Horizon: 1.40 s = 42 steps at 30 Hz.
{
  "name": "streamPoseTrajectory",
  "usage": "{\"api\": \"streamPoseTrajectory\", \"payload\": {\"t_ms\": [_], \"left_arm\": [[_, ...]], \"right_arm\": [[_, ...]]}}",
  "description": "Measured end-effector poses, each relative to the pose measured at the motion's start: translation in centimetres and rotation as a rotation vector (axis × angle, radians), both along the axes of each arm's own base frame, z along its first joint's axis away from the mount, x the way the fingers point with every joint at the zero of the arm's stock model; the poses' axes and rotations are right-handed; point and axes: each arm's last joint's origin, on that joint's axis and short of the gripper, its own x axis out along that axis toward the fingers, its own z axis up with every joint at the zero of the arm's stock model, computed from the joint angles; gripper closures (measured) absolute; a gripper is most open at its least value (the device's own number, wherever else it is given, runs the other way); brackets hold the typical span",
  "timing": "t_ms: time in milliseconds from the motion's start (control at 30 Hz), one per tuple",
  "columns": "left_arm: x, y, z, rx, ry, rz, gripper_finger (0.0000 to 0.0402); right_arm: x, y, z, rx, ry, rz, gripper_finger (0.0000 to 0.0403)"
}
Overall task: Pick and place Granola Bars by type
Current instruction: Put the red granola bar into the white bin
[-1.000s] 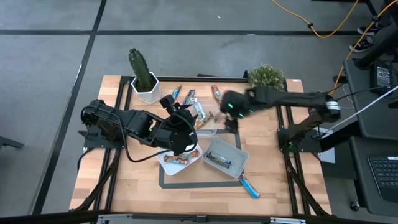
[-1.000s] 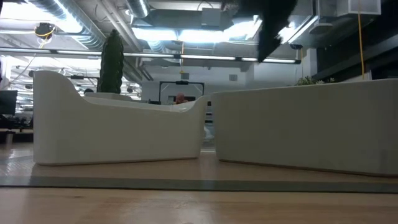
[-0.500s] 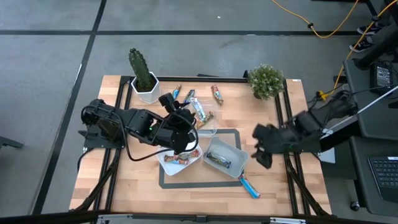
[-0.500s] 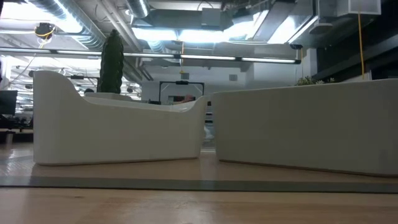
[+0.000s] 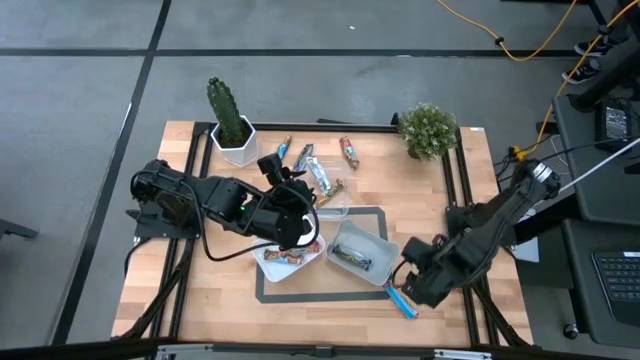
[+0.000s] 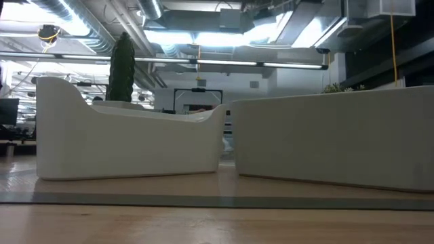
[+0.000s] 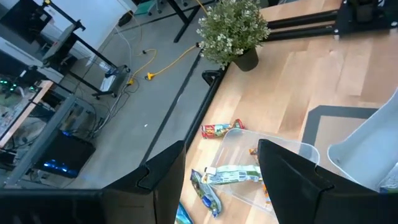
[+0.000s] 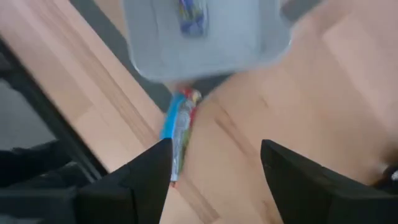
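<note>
Lower right: right claw point(image 5: 412, 283), spread and empty, nears blue bar point(image 5: 402, 298) touching the grey tub point(image 5: 383, 248); it could bump the tub.

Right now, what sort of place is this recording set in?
Likely an open lab or workshop: exposed ceiling ducts, grey floor with a yellow cable, and a desk with a keyboard beside the wooden table.

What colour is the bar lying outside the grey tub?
Blue bar, red-orange at one end; right wrist view shows it best.

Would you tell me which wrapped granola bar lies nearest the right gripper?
The blue-wrapped bar lying alone on the wood, just outside the grey tub; right gripper beside it.
</note>
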Motion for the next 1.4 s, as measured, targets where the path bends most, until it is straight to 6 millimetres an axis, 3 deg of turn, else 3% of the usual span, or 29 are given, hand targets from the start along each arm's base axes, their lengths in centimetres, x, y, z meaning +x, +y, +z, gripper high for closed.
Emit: {"api": "streamPoseTrajectory", "payload": {"t_ms": [233, 400, 900, 1000, 1100, 1400], "left_arm": [[0.0, -0.1, -0.1, -0.023, 0.014, -0.018, 0.0207], [0.0, -0.1, -0.1, -0.035, 0.023, -0.027, 0.0207], [0.0, -0.1, -0.1, -0.038, 0.024, -0.029, 0.0207], [0.0, -0.1, -0.1, -0.038, 0.024, -0.029, 0.0207], [0.0, -0.1, -0.1, -0.038, 0.024, -0.029, 0.0207], [0.0, -0.1, -0.1, -0.047, 0.021, -0.029, 0.0207]], "right_arm": [[0.2, 2.1, -6.5, 0.163, 0.026, -0.053, 0.0083], [0.2, 2.2, -9.6, 0.228, 0.041, -0.093, 0.0042], [1.1, 3.3, -15.1, 0.202, 0.117, -0.091, 0.0048], [1.1, 3.2, -15.3, 0.188, 0.136, -0.095, 0.0075], [1.1, 3.2, -15.0, 0.175, 0.155, -0.096, 0.0129], [1.3, 3.7, -13.7, 0.215, 0.191, -0.069, 0.0374]]}}
